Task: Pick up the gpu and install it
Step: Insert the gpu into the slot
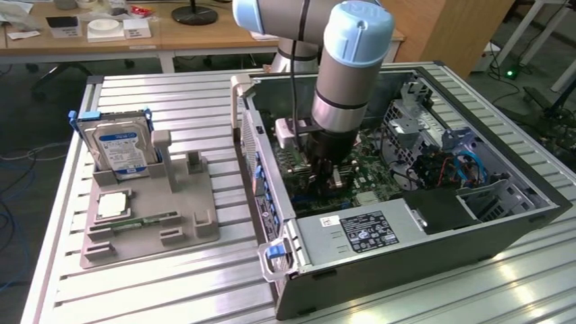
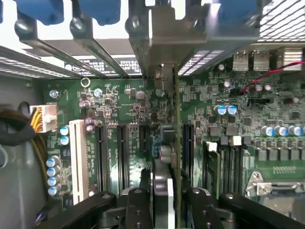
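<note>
Exterior view: grey-and-blue arm reached down into the open dark tower computer case (image 1: 504,223) lying on the ribbed aluminium desk (image 1: 135,297). The tool (image 1: 326,177) sat low over the green motherboard (image 1: 378,177), near picture centre. At 9 o'clock of the case, a grey holder tray (image 1: 180,223) carried a boxy silver hard drive with blue-white label (image 1: 119,150); label text unreadable. White sticker on the power supply, print too small to read.

Wrist view: the thin flat gpu card (image 2: 175,143) stood edge-on between the tool's black fingers (image 2: 138,205), its silver bracket (image 2: 164,38) at the 12 o'clock rear slots. Whether the tool gripped or had loosened, cannot tell. Judgement: good seating needs the card kept vertical, edge aligned along the black slot (image 2: 187,148), pressure even.
</note>
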`<action>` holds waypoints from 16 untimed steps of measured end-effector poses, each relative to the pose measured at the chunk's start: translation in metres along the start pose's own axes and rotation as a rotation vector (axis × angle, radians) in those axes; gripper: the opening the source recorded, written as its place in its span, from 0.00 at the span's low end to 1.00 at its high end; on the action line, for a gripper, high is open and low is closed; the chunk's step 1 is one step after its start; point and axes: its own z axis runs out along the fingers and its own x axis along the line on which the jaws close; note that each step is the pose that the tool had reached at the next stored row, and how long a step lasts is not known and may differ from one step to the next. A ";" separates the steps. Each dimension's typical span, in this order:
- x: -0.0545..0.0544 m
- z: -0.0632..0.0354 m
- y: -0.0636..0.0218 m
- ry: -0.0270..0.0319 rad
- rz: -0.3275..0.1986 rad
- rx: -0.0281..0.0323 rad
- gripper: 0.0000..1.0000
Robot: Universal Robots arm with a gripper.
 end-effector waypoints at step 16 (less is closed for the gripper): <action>0.000 -0.0551 -0.0010 -0.0004 0.000 0.0174 0.35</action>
